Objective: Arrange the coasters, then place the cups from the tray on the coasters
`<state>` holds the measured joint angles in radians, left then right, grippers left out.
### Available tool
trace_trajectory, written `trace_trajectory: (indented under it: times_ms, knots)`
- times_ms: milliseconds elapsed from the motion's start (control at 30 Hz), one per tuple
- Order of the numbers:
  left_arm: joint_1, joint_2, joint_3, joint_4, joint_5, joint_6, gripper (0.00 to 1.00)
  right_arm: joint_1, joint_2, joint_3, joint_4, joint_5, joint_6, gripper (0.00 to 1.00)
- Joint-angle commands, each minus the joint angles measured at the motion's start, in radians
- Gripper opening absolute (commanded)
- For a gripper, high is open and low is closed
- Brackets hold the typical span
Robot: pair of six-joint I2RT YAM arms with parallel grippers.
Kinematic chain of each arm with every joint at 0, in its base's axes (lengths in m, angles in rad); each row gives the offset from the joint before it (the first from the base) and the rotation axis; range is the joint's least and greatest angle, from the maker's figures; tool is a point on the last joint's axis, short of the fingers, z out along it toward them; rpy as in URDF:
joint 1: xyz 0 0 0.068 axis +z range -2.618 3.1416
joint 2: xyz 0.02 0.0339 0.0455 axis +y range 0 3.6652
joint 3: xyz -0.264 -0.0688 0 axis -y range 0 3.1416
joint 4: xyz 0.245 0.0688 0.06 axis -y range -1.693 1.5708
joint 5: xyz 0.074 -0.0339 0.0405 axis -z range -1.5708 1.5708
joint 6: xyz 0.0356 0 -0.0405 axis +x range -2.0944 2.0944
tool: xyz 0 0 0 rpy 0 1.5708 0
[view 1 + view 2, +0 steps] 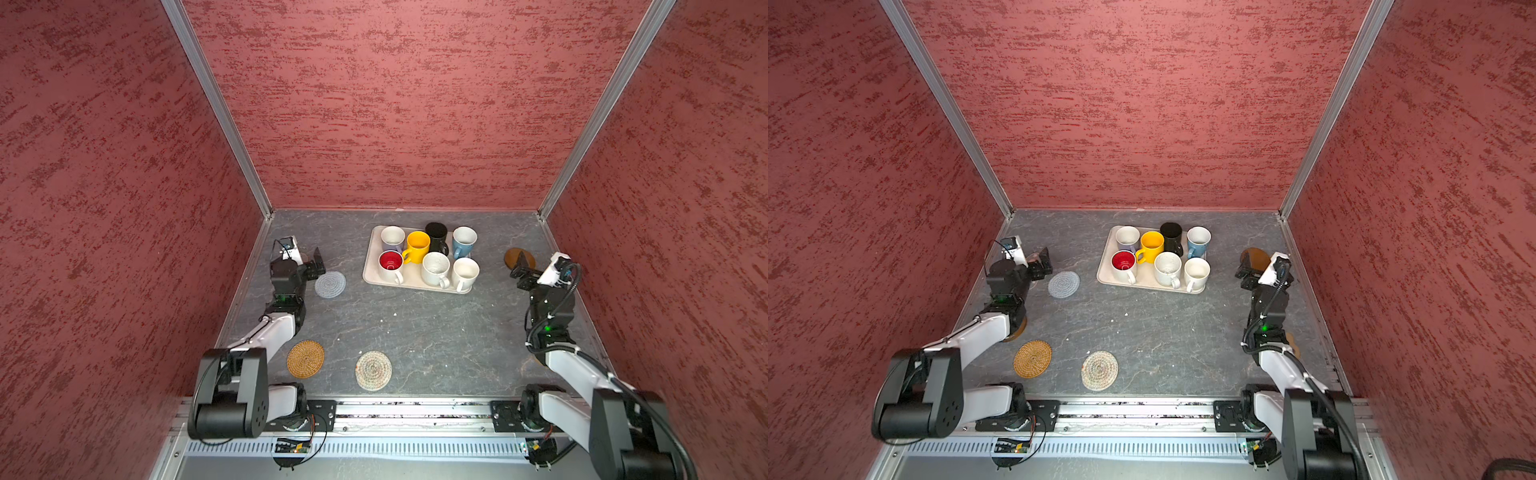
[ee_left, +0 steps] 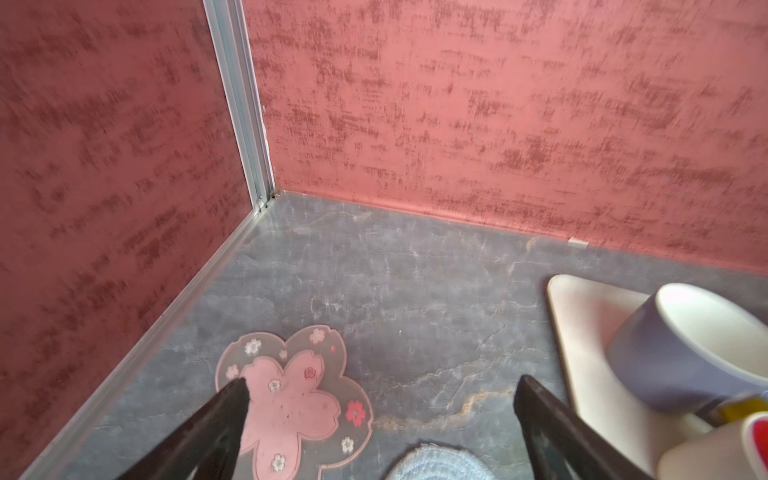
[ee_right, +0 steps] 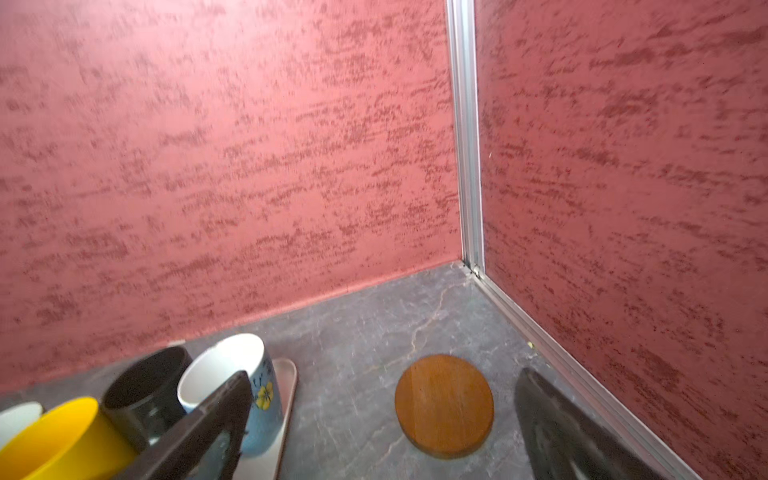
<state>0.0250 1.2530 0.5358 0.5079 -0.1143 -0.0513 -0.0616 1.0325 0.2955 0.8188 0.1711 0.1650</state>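
Early stage, judging by layout. Seven mugs [image 1: 417,245] all on tray [image 1: 415,286], none on a coaster. Grey-blue coaster [image 1: 330,284], orange-tan coaster [image 1: 305,359] and beige coaster [image 1: 373,370] scattered on table. Pink flower coaster [image 2: 291,403] near left gripper [image 2: 381,381]; wooden disc [image 3: 444,405] ahead of right gripper [image 3: 385,374]. Both pincers spread apart, empty. All cup placing left.

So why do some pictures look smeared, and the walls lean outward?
Left wrist view: wall texture smeared, flower mat fairly crisp, near cup soft. Right wrist view: similar smear, wooden disc clear. Both top views: sharp, wide lens splays walls.
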Motion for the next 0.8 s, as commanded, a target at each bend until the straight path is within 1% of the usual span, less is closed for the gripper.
trace_trajectory:
  times_ms: [0,67,167,200,333,433,533,600,700,767]
  knots:
    - [-0.003,-0.093,0.078,-0.270,-0.014,-0.053,1.00,-0.001,-0.078,0.086,-0.273,0.042,0.101,0.99]
    - [-0.005,-0.151,0.127,-0.391,-0.005,-0.080,1.00,-0.001,-0.121,0.140,-0.404,0.038,0.141,0.99]
    - [-0.028,-0.224,0.214,-0.593,0.030,-0.101,1.00,0.000,-0.190,0.196,-0.575,-0.010,0.192,0.99]
    - [-0.044,-0.241,0.249,-0.671,0.039,-0.099,1.00,0.000,-0.208,0.214,-0.631,-0.036,0.209,0.99]
    - [-0.115,-0.281,0.378,-0.962,0.009,-0.116,1.00,0.017,-0.245,0.286,-0.809,-0.161,0.257,0.97]
    - [-0.188,-0.304,0.430,-1.103,-0.018,-0.147,1.00,0.045,-0.258,0.320,-0.903,-0.184,0.261,0.97]
    - [-0.264,-0.312,0.458,-1.194,-0.039,-0.198,1.00,0.051,-0.274,0.332,-0.976,-0.179,0.264,0.96]
    - [-0.314,-0.310,0.466,-1.223,-0.041,-0.235,1.00,0.051,-0.275,0.332,-1.015,-0.180,0.275,0.96]
    - [-0.411,-0.285,0.466,-1.212,-0.062,-0.273,1.00,0.049,-0.254,0.329,-1.065,-0.207,0.310,0.98]
    - [-0.478,-0.247,0.465,-1.172,-0.079,-0.274,1.00,0.048,-0.234,0.324,-1.097,-0.202,0.341,0.99]
